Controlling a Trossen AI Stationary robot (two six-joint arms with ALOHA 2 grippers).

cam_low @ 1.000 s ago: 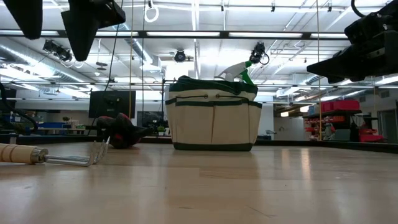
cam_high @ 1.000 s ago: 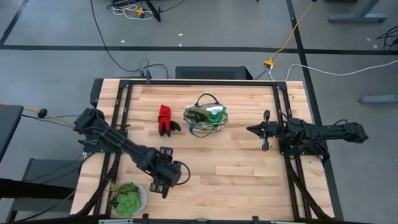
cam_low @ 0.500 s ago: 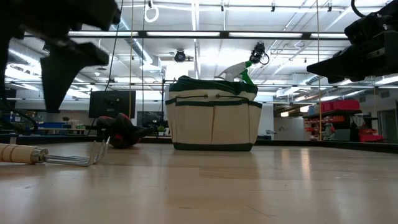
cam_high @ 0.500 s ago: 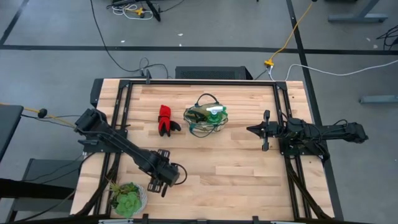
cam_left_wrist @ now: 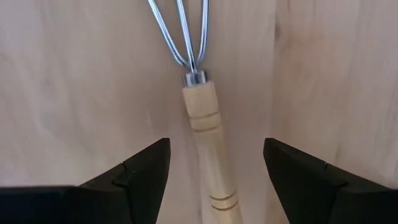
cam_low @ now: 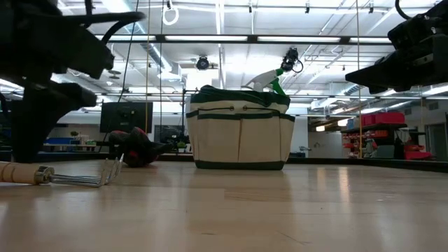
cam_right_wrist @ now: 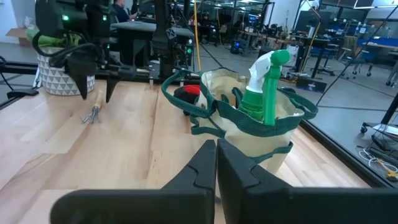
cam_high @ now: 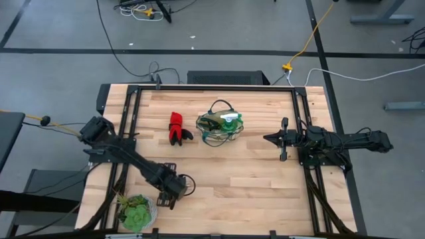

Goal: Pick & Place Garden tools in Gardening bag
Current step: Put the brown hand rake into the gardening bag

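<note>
High view: pale wood-plank worktop [cam_high: 252,179] on grey floor. Left claw [cam_left_wrist: 211,163] gapes around wooden-handled wire rake [cam_left_wrist: 202,118], not gripping. Right claw [cam_right_wrist: 216,163], closed, empty, faces tan green-trimmed bag [cam_high: 220,127].

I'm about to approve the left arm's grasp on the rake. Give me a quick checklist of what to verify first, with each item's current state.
1. Left gripper open: ok.
2. Wooden-handled mini rake with metal tines centred between the fingers: ok, the handle runs between them.
3. Rake lying flat on the light wooden table: ok.
4. Fingers low enough to close on the handle: cannot tell.
5. Round tan fabric bag with dark green trim upright and open: ok, the green spray bottle stands inside.
6. Right gripper shut, parked clear: ok.
</note>
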